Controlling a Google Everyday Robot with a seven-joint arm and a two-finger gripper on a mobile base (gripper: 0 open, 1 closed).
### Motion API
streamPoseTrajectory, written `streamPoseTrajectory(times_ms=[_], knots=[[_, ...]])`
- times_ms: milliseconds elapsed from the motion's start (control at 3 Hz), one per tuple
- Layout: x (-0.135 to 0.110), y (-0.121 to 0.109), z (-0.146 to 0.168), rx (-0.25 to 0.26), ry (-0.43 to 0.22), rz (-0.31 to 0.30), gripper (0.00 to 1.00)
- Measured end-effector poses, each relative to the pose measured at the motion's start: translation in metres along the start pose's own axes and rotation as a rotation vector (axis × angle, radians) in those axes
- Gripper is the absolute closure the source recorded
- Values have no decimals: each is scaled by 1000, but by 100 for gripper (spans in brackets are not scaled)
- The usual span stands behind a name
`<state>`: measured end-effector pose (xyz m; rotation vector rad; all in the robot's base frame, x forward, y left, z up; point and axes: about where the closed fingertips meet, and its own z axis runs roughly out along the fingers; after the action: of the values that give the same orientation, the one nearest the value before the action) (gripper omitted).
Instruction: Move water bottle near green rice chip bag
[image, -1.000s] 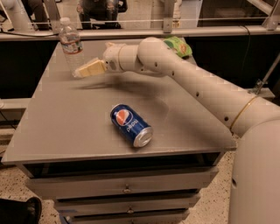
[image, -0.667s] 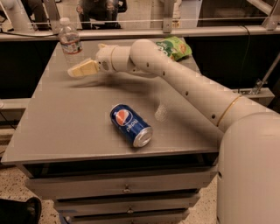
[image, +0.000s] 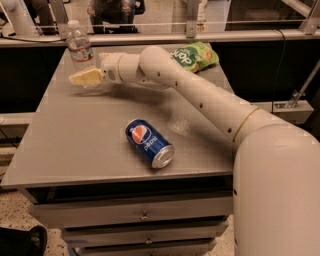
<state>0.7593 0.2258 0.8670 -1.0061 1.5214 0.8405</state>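
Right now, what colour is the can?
The can is blue, camera view; the gripper is by the water bottle.

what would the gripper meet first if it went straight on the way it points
The gripper points left, low over the table. The water bottle stands between its open fingers, on that line, so the gripper would meet it first; depth is unclear.
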Motion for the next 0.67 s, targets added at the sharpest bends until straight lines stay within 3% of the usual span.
streamPoseTrajectory(times_ms=[667], knots=[[0,5,-11,15,-1,18,63]])
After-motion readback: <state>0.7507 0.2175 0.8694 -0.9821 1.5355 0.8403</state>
